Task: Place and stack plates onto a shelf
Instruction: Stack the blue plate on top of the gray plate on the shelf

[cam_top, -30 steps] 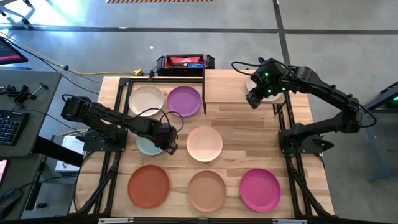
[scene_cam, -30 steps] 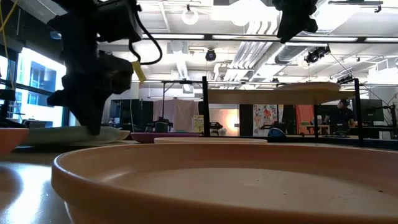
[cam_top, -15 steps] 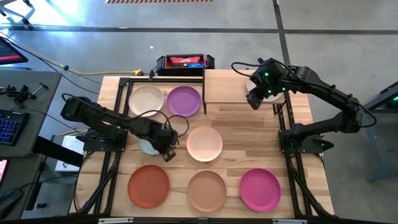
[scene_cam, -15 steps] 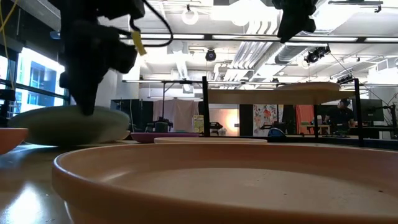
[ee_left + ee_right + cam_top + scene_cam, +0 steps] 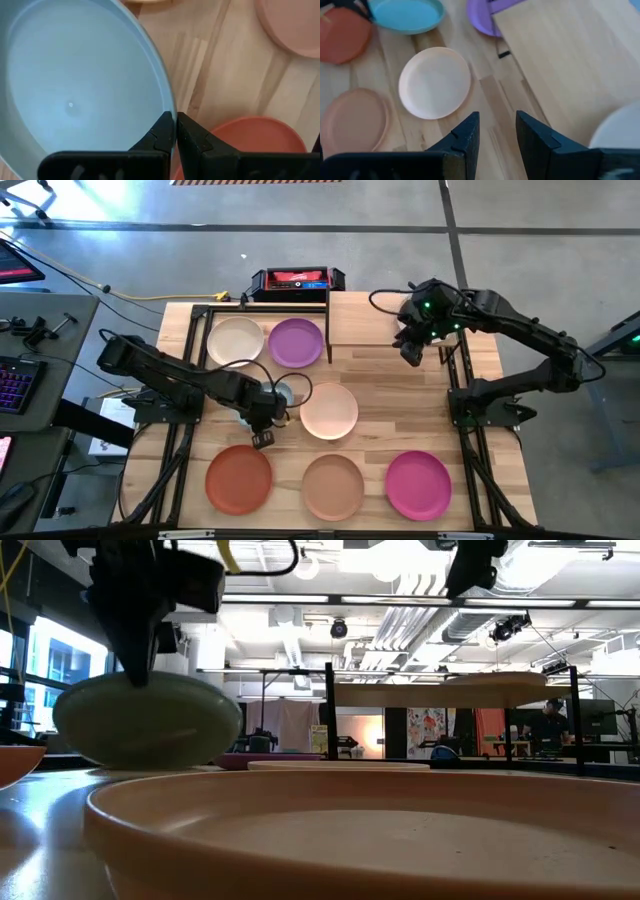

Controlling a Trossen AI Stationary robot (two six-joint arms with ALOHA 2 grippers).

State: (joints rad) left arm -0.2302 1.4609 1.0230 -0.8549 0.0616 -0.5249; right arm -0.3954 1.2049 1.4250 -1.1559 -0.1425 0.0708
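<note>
High view: left gripper point(image 5: 262, 423) pinches teal plate point(image 5: 145, 720) rim, lifted; right gripper point(image 5: 412, 350) parted, empty over shelf point(image 5: 365, 320) w/ grey plate point(image 5: 620, 132). Six plates left on surface point(image 5: 400, 410).

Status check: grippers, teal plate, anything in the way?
Left gripper shut on teal plate, lifted and tilted. Right gripper open above the shelf, empty. Nothing in the way.
</note>
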